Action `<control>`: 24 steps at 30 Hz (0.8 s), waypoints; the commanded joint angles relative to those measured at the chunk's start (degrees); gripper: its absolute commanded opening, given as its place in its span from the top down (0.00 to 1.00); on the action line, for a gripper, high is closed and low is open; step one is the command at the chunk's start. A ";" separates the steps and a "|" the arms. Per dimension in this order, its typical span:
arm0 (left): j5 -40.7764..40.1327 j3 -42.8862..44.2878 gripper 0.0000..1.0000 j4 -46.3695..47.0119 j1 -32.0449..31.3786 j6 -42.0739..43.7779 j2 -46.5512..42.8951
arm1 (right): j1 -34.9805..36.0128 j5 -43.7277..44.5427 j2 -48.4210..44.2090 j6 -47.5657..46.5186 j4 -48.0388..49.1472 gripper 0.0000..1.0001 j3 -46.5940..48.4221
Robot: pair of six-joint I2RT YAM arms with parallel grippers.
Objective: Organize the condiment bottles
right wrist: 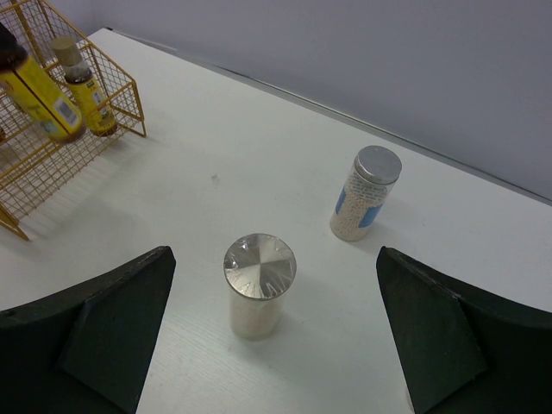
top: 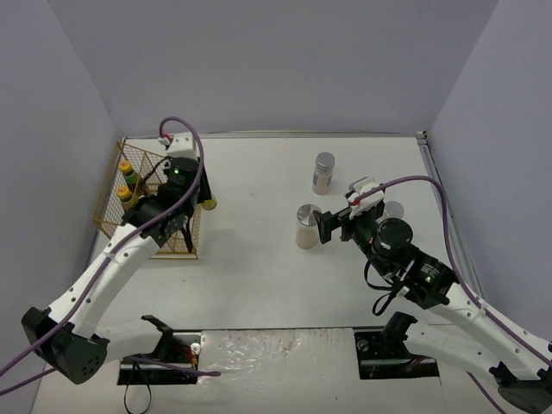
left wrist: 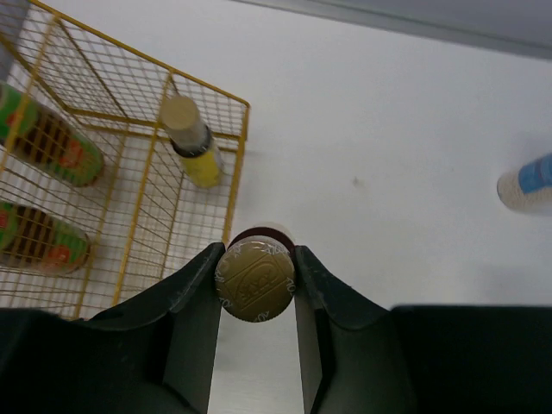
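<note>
My left gripper (left wrist: 254,278) is shut on the gold cap of a slim dark yellow-labelled bottle (left wrist: 255,280), above the rack's right side. A second slim bottle (left wrist: 191,140) and two green-red sauce bottles (left wrist: 47,138) (left wrist: 39,237) are inside the gold wire rack (left wrist: 129,185). My right gripper (right wrist: 274,255) is open, its jaws wide and held higher than a pale silver-lidded jar (right wrist: 257,297), not touching it. A blue-labelled jar (right wrist: 366,194) stands beyond it. A third jar (top: 393,210) is partly hidden behind my right arm.
The rack (top: 147,198) stands at the table's far left, next to the left wall. Grey walls close in the back and both sides. The two arm bases sit at the near edge.
</note>
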 commanded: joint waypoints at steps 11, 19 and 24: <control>3.84 5.56 1.00 5.72 15.61 4.53 6.28 | -0.25 1.34 -1.48 0.50 3.79 0.00 -0.38; 3.67 0.64 0.95 11.12 16.55 4.32 9.80 | -0.20 0.78 -1.58 0.76 3.79 0.00 -0.75; 4.74 -2.14 0.81 13.41 16.55 2.94 10.95 | -0.18 0.90 -1.43 0.87 3.86 0.00 -0.76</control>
